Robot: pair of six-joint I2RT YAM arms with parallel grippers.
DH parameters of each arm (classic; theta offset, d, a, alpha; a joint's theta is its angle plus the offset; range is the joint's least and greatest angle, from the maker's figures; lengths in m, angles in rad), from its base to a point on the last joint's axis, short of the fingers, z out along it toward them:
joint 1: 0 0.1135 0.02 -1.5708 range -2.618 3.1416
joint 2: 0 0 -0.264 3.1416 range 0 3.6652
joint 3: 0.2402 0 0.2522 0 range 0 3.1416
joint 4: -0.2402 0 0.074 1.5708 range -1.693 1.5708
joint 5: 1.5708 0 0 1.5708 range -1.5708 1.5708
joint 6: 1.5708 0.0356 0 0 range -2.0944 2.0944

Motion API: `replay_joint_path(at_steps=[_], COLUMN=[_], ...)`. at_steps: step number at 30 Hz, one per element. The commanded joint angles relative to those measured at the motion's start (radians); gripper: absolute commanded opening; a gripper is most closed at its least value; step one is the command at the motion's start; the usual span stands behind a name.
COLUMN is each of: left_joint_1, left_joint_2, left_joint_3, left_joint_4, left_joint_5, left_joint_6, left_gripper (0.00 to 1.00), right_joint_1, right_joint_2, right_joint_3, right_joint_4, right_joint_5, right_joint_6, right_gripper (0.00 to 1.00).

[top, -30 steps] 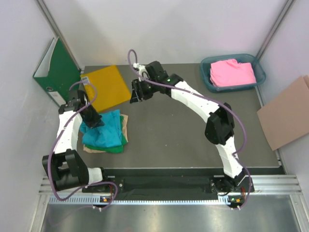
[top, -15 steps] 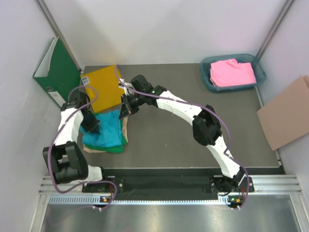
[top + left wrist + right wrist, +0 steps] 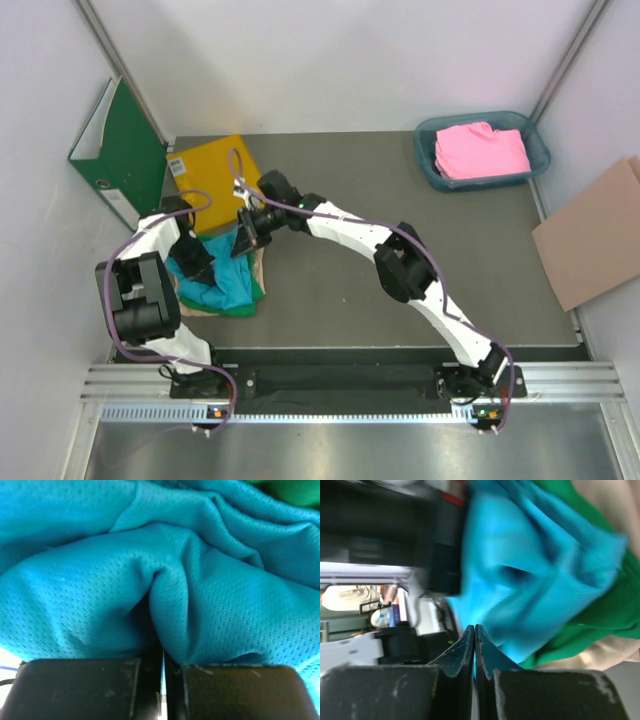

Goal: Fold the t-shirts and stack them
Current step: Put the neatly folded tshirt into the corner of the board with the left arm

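Blue shirt (image 3: 225, 282) sits bunched on green shirt (image 3: 241, 308), left-centre of the desk (image 3: 330, 300). Left end effector (image 3: 197, 265) is closed, pinching a blue fold; right end effector (image 3: 243, 243) is closed, empty. Cloth looks soft, light, floppy: grip at corners.

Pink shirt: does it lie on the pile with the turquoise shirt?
No, the pink shirt lies in the blue bin at the far right corner, far from the turquoise shirt.

Nothing is legible; the label (image 3: 178, 163) on the yellow envelope (image 3: 215, 180) is too small.
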State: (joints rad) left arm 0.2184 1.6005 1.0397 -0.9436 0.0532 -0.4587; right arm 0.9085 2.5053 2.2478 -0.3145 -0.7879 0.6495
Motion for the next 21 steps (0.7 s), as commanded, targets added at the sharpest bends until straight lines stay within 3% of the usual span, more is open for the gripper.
replay_joint_path(at_steps=[1,7,14,17,21], left_joint_1=[-0.001,0.002,0.002,0.004,0.001], left_joint_2=[0.045,0.05,-0.02,-0.072,-0.203], left_joint_3=[0.026,0.069,0.169,0.235,0.218], left_joint_4=[0.04,-0.003,-0.081,-0.061,0.054], left_joint_5=[0.005,-0.045,-0.262,-0.228,-0.011], left_joint_6=[0.031,0.06,0.069,0.066,0.072], left_gripper=[0.0,0.0,0.0,0.0,0.26], right_joint_1=[0.029,0.003,-0.048,-0.054,-0.063], right_joint_2=[0.076,0.086,0.04,0.035,-0.023], right_joint_3=[0.033,0.03,-0.062,-0.062,-0.105], right_joint_4=[-0.023,-0.109,-0.159,-0.213,-0.227], right_joint_5=[-0.001,0.133,0.275,0.323,0.392], right_joint_6=[-0.005,-0.005,-0.025,-0.066,-0.135], right_gripper=[0.0,0.0,0.0,0.0,0.0])
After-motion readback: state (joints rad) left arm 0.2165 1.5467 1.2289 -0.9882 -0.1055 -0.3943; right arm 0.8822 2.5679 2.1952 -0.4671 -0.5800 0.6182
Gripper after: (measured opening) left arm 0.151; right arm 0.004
